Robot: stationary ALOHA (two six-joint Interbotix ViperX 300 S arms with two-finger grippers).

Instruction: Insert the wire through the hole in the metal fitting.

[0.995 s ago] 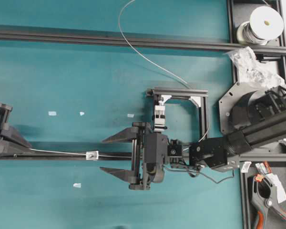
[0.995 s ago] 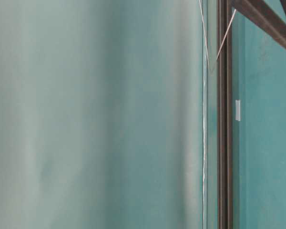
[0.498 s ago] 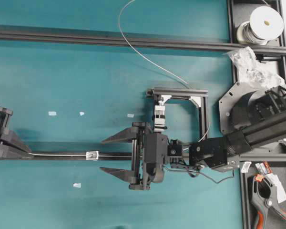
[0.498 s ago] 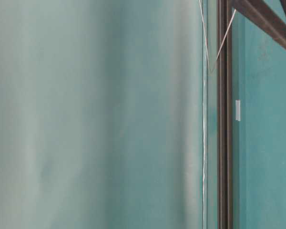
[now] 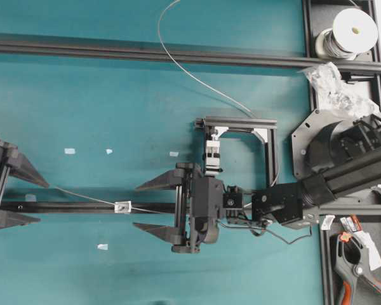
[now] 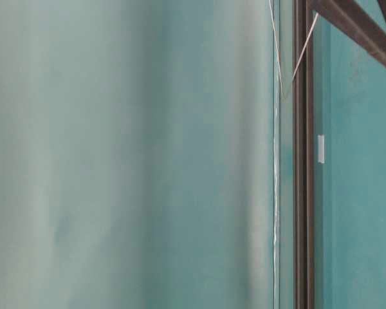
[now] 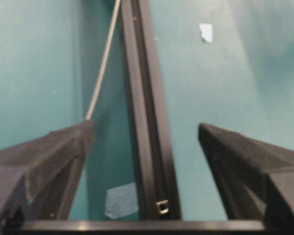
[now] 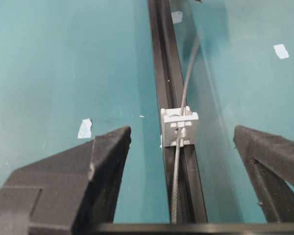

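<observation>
Standing spread at the far left of the overhead view, the left gripper holds nothing between its dark, wedge-shaped fingers. In the left wrist view the wire ends right at the tip of one matte, grainy finger; whether it touches cannot be told. The black grooved rail runs between the two fingers.

From that finger the wire — thin, silvery-grey — runs slantwise to the metal fitting, a small, pale, squarish piece seated on the rail. In the right wrist view the fitting shows a blocky face with raised lugs, and the stranded wire passes through its centre, lying along the rail groove on the near side and curving off the rail on the far side. The hole itself is covered by the wire.

The right gripper is likewise wide apart and empty, its fingers straddling the rail just beside the fitting without touching it.

Farther out, the wire loops over the teal worktop toward a small black frame holding a white-and-black clamp block. Small white tape scraps lie flat on the worktop. A spool sits at the upper right corner — beside it a crinkled clear plastic bag.
</observation>
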